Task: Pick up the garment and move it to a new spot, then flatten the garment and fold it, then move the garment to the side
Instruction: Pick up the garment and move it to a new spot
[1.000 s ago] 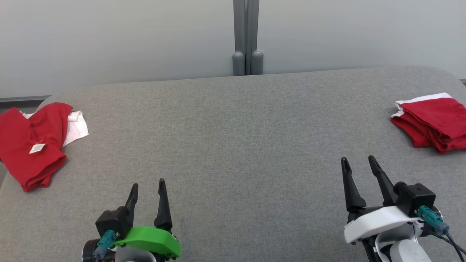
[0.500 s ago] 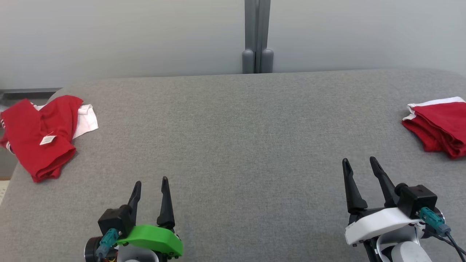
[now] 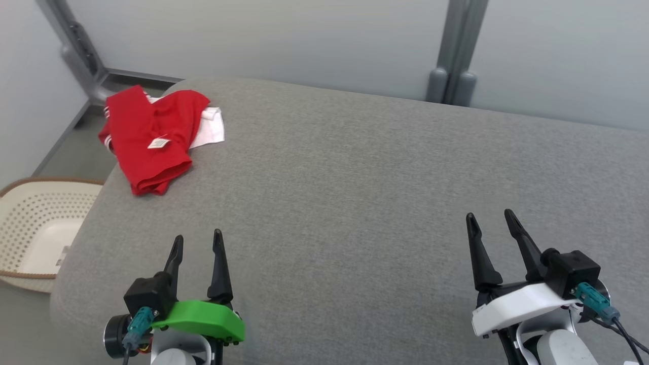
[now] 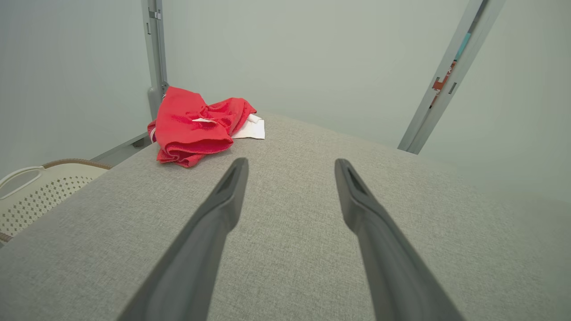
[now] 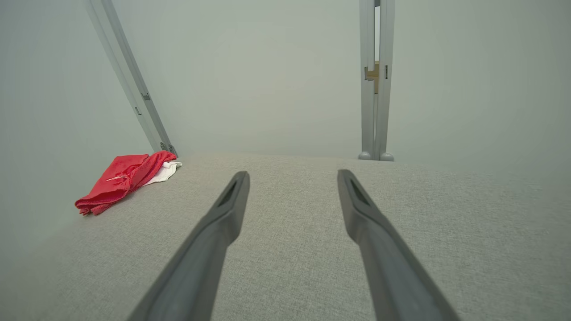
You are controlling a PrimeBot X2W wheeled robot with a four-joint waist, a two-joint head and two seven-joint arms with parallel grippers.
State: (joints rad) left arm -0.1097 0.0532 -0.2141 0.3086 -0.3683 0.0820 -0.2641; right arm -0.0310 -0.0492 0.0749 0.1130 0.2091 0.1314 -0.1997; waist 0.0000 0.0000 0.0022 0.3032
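A crumpled red garment (image 3: 147, 137) with white trim and a small white label lies at the far left corner of the grey padded table (image 3: 355, 203). The left wrist view has the garment (image 4: 196, 127) ahead and left of the fingers; in the right wrist view the garment (image 5: 122, 178) sits far to the left. My left gripper (image 3: 196, 241) hovers open over the table's near left part, well short of the garment, with nothing between its fingers. My right gripper (image 3: 491, 220) is open and empty over the near right part.
A cream perforated laundry basket (image 3: 30, 230) stands on the floor off the table's left edge, also visible as the basket (image 4: 40, 189) in the left wrist view. Grey upright posts (image 3: 454, 56) and pale walls stand behind the table. The table's left edge is rounded.
The head camera has turned left: the whole picture has shifted right, the basket has come into view and a folded red garment at the right has left it. Both grippers stay open.
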